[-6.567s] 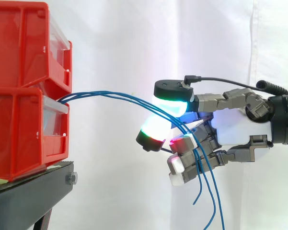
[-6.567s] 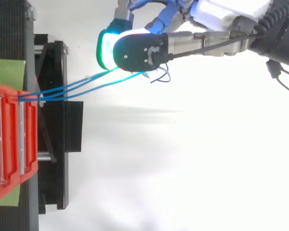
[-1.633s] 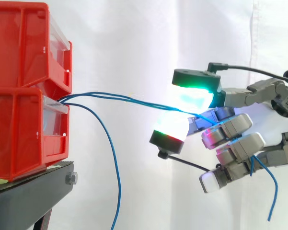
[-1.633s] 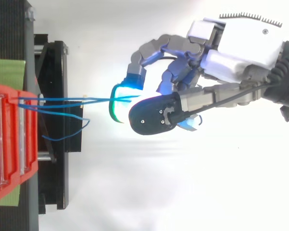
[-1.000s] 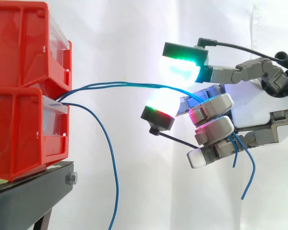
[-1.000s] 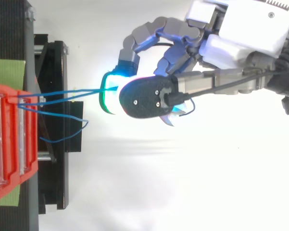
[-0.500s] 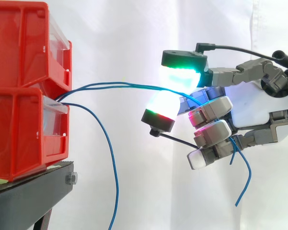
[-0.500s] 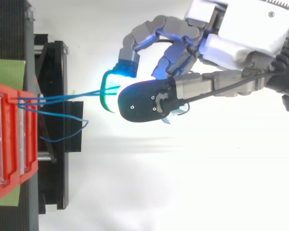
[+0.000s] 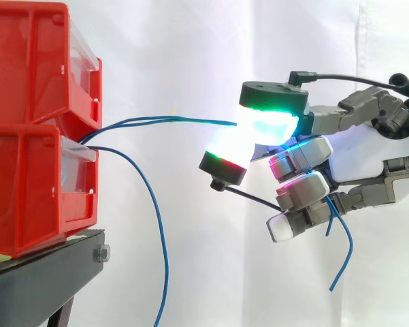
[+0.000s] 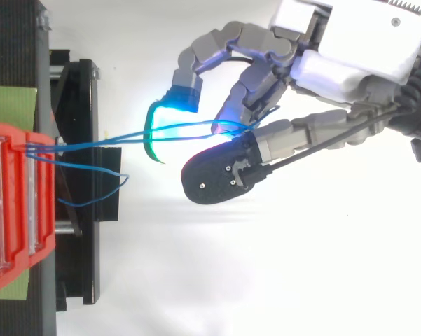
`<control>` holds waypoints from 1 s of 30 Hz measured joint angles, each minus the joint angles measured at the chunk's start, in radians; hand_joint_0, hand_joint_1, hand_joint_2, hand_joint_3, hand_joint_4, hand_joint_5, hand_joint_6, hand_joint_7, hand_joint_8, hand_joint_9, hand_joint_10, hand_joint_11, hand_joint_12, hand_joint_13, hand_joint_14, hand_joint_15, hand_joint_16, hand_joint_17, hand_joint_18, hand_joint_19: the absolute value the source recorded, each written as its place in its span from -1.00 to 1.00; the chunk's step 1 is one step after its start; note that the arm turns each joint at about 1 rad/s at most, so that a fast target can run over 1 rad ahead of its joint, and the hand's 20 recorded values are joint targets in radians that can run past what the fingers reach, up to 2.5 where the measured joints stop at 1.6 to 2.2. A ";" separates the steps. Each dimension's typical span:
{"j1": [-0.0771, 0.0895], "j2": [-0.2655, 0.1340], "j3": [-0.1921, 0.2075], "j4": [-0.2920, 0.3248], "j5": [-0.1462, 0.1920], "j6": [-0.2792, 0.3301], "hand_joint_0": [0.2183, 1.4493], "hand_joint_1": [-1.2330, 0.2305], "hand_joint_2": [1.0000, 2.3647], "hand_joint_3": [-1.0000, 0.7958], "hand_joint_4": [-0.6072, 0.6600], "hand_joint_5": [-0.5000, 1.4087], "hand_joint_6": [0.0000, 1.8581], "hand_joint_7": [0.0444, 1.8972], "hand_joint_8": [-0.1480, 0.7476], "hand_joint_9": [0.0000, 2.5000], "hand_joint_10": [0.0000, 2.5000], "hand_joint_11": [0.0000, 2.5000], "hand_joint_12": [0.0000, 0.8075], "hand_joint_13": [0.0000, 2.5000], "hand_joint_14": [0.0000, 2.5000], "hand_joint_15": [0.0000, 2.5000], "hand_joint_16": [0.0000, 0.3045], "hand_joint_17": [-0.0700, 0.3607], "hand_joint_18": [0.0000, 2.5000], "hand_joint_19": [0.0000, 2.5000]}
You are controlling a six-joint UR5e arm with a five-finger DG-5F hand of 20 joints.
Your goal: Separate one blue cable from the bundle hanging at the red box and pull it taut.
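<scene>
Two blue cables run almost level from the gap between the stacked red bins to my hand. They arch slightly upward and are not fully straight. My curled fingers wrap round both cables, whose loose ends dangle below the palm. From above, the same pair of cables passes between a cyan-glowing fingertip and the thumb, which stands apart from them. A third blue cable hangs free from the bin front, clear of the hand.
The bins sit on a black stand at the left, before a white curtain. Open air lies between the bin fronts and the hand. The free cable curls over the stand's edge in the top view.
The thumb has swung away from the fingertip, uncovering the two cables between them. The hand has shifted slightly right. The third cable still hangs loose.
</scene>
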 measured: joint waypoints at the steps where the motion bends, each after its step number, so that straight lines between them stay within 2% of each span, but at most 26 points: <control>1: 0.000 0.000 0.000 0.000 0.000 0.000 -0.17 -0.45 -1.00 -0.44 0.04 -0.72 -0.01 -0.12 -0.13 -0.15 -0.77 0.26 -0.12 -0.12 -0.98 -0.09 -0.72 -0.23 -0.43 -0.53; 2: 0.000 0.000 0.000 -0.001 0.001 0.001 -0.29 -0.42 -1.00 -0.44 0.08 -0.72 -0.03 -0.12 -0.12 -0.15 -0.95 0.30 -0.10 -0.16 -0.98 -0.15 -0.71 -0.22 -0.45 -0.53; 3: 0.000 0.000 0.000 -0.001 0.001 0.001 -0.32 -0.42 -1.00 -0.44 0.09 -0.72 -0.04 -0.12 -0.11 -0.14 -0.99 0.31 -0.10 -0.17 -0.98 -0.15 -0.71 -0.22 -0.45 -0.52; 4: 0.000 0.000 0.000 -0.001 0.000 0.001 -0.45 -0.32 -1.00 -0.44 0.13 -0.72 -0.06 -0.13 -0.07 -0.15 -1.00 0.26 -0.07 -0.22 -0.98 -0.22 -0.70 -0.19 -0.46 -0.52; 5: 0.000 0.000 0.000 -0.001 0.000 0.001 -0.49 -0.26 -1.00 -0.44 0.16 -0.72 -0.07 -0.13 -0.04 -0.16 -1.00 0.24 -0.03 -0.24 -0.98 -0.24 -0.68 -0.16 -0.47 -0.52; 8: 0.000 0.000 0.000 -0.001 0.000 0.002 -0.52 -0.11 -1.00 -0.44 0.18 -0.71 -0.08 -0.15 0.00 -0.16 -1.00 0.17 -0.01 -0.28 -0.98 -0.33 -0.66 -0.14 -0.47 -0.53; 11: 0.000 0.000 0.000 -0.003 0.000 0.005 -0.42 -0.05 -1.00 -0.44 0.14 -0.71 -0.09 -0.10 -0.04 -0.17 -0.99 0.15 -0.06 -0.31 -0.98 -0.35 -0.68 -0.17 -0.49 -0.52; 13: 0.000 0.000 0.000 -0.003 0.000 0.007 -0.36 -0.08 -1.00 -0.44 0.11 -0.71 -0.08 -0.08 -0.05 -0.18 -0.99 0.14 -0.07 -0.31 -0.98 -0.35 -0.69 -0.18 -0.49 -0.51; 14: 0.000 0.000 0.000 -0.004 0.000 0.007 -0.34 -0.11 -0.99 -0.38 0.09 -0.71 -0.07 -0.07 -0.05 -0.18 -0.99 0.11 -0.08 -0.32 -0.98 -0.35 -0.69 -0.18 -0.49 -0.51; 17: 0.000 0.000 0.000 -0.004 0.000 0.008 -0.32 -0.20 -0.98 -0.27 0.05 -0.71 -0.06 -0.03 -0.06 -0.20 -0.99 0.08 -0.07 -0.33 -0.98 -0.38 -0.69 -0.18 -0.49 -0.52; 23: 0.000 0.000 0.000 -0.005 0.000 0.009 -0.30 -0.24 -0.97 -0.17 0.00 -0.72 -0.03 -0.06 -0.06 -0.20 -0.99 0.09 -0.08 -0.34 -0.98 -0.39 -0.69 -0.18 -0.49 -0.52; 30: 0.000 0.000 0.000 -0.006 0.000 0.009 -0.23 -0.33 -0.97 -0.16 -0.05 -0.72 -0.03 -0.07 -0.06 -0.20 -0.99 0.09 -0.08 -0.36 -0.98 -0.42 -0.69 -0.18 -0.49 -0.53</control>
